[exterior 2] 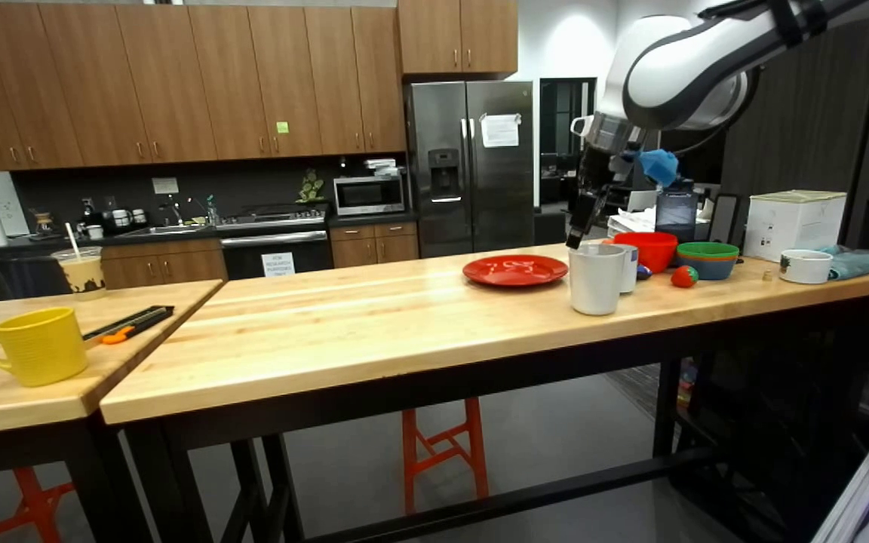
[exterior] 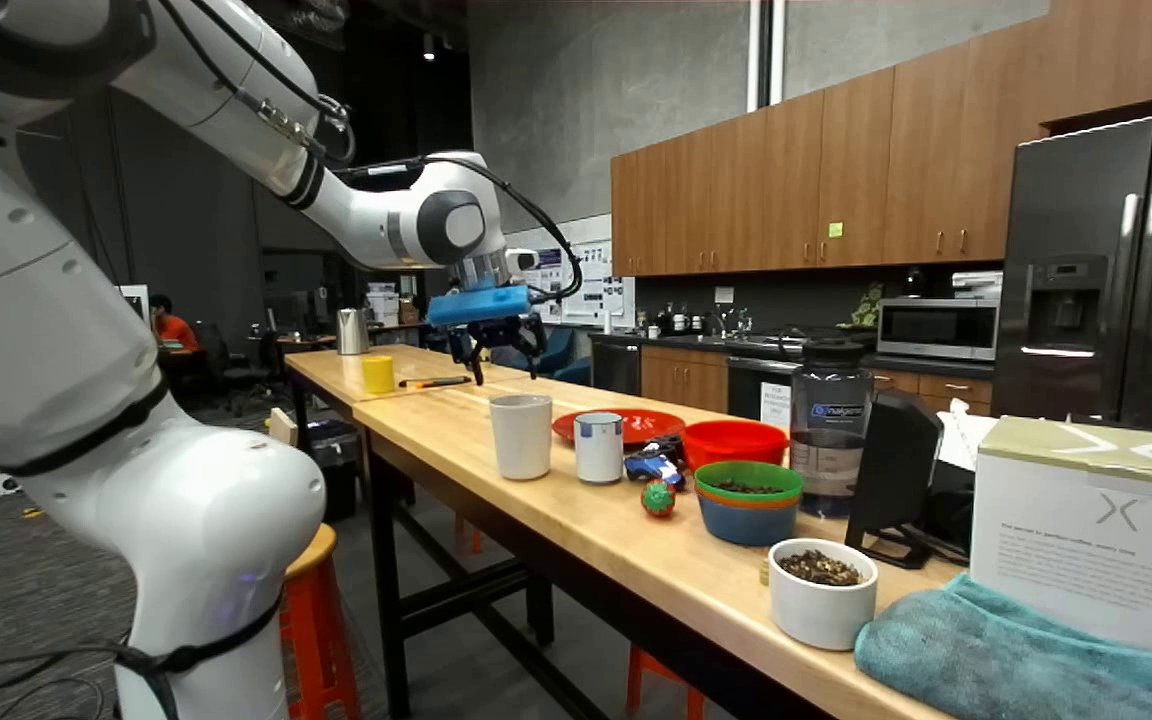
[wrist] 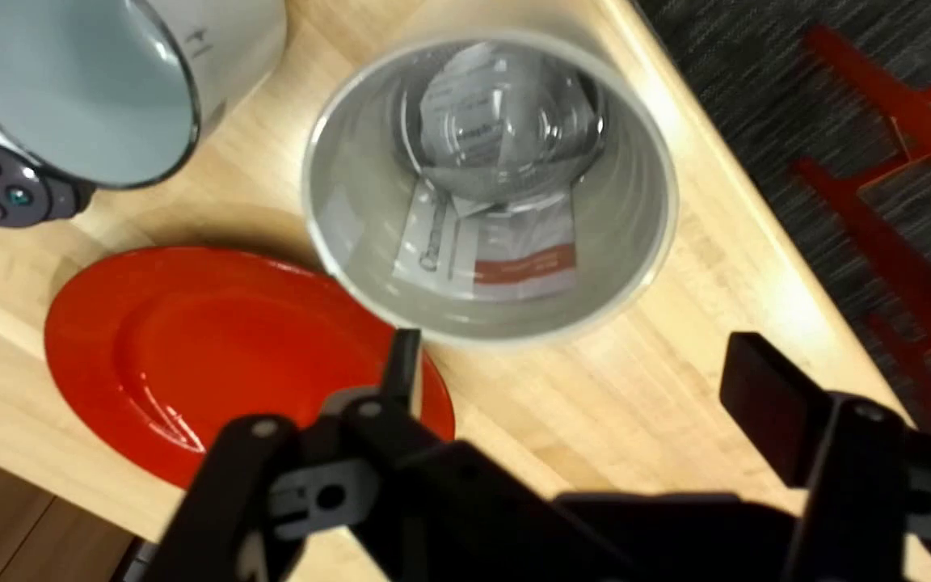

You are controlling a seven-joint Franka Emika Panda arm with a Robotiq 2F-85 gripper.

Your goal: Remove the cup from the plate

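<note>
The plain white cup (exterior: 521, 437) stands upright on the wooden table, beside the red plate (exterior: 646, 424) and not on it. The cup (exterior 2: 594, 283) and plate (exterior 2: 515, 271) show in both exterior views. In the wrist view I look down into the cup (wrist: 356, 194); a printed label and a clear round shape show inside it. The plate (wrist: 215, 347) lies partly behind the cup rim and a finger. My gripper (wrist: 576, 338) is open and empty, with the cup just beyond its fingertips. In the exterior views the gripper (exterior: 507, 377) is above the table, higher than the cup.
A white mug with a dark rim (exterior: 599, 448) stands close to the cup. A game controller (exterior: 656, 462), a strawberry toy (exterior: 658, 498), a red bowl (exterior: 734, 443), stacked bowls (exterior: 748, 510) and a bottle (exterior: 829, 430) stand beyond. The table edge (wrist: 764, 218) runs close by the cup.
</note>
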